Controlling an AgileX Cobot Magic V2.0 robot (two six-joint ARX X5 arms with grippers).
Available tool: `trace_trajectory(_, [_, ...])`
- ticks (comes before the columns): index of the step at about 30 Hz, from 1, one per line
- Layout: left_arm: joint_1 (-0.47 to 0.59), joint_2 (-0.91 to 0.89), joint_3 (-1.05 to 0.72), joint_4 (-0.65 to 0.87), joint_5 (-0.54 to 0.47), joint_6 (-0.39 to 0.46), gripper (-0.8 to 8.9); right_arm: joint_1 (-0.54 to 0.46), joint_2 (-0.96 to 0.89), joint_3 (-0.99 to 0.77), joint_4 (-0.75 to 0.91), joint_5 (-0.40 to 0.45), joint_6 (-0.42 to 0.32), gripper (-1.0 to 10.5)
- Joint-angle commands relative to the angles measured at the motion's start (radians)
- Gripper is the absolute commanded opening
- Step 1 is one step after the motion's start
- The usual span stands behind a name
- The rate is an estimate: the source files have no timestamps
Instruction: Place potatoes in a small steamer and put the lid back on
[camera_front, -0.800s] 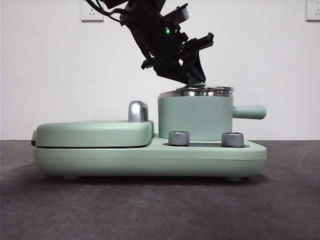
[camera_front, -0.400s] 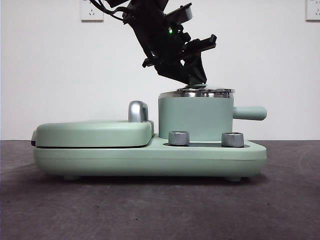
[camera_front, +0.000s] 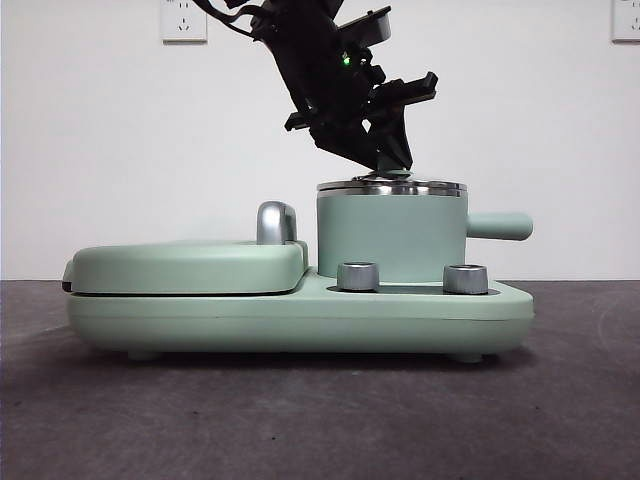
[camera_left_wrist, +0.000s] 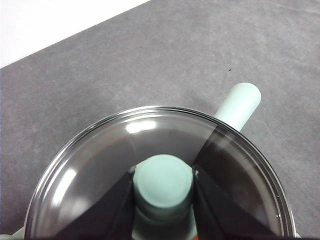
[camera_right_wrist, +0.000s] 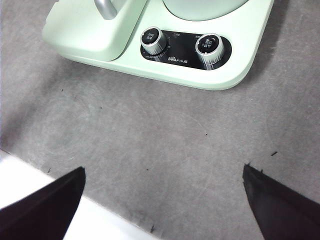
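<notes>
The small steamer (camera_front: 390, 235) stands on the right half of the mint-green appliance, its stubby handle (camera_front: 500, 226) pointing right. The glass lid (camera_front: 392, 187) lies level on the steamer's steel rim. My left gripper (camera_front: 393, 168) reaches down from above, its jaws shut against both sides of the lid's green knob (camera_left_wrist: 163, 180). Dark reflections fill the glass (camera_left_wrist: 100, 165), so the potatoes are hidden. Above the bare table in front of the appliance, my right gripper (camera_right_wrist: 162, 200) hangs open and holds nothing.
A flat griddle (camera_front: 190, 265) with a chrome handle (camera_front: 275, 222) fills the appliance's left half. Two steel dials (camera_front: 358, 276) (camera_front: 465, 278) sit on the base below the steamer. Grey table stretches all around; a white wall stands behind.
The lid sat slightly tilted on the rim before and now rests flat. The left arm has barely moved, jaws still at the knob.
</notes>
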Motion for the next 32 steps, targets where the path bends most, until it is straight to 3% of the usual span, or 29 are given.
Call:
trace_trajectory(1, [-0.005, 0.025, 0.043, 0.008, -0.011, 0.015, 0.17, 0.006, 0.004, 0.008, 0.014, 0.002, 0.001, 5.0])
trace_trajectory(11, [-0.009, 0.027, 0.043, 0.007, -0.010, 0.008, 0.55, 0.006, 0.004, 0.008, 0.014, -0.001, -0.001, 5.0])
trace_trajectory(17, [-0.009, 0.027, 0.044, 0.013, -0.010, -0.030, 4.03, 0.006, 0.004, 0.008, 0.014, -0.001, -0.002, 5.0])
trace_trajectory(20, [-0.009, 0.022, 0.071, -0.027, -0.010, -0.039, 5.01, 0.006, 0.004, 0.008, 0.014, -0.001, -0.008, 5.0])
trace_trajectory(27, [-0.012, -0.051, 0.216, -0.344, 0.000, -0.040, 5.02, 0.006, 0.004, 0.008, 0.048, -0.002, -0.012, 5.0])
trace_trajectory(32, [-0.005, -0.174, 0.221, -0.431, 0.009, -0.038, 4.99, 0.006, 0.005, 0.008, 0.080, -0.002, -0.012, 5.0])
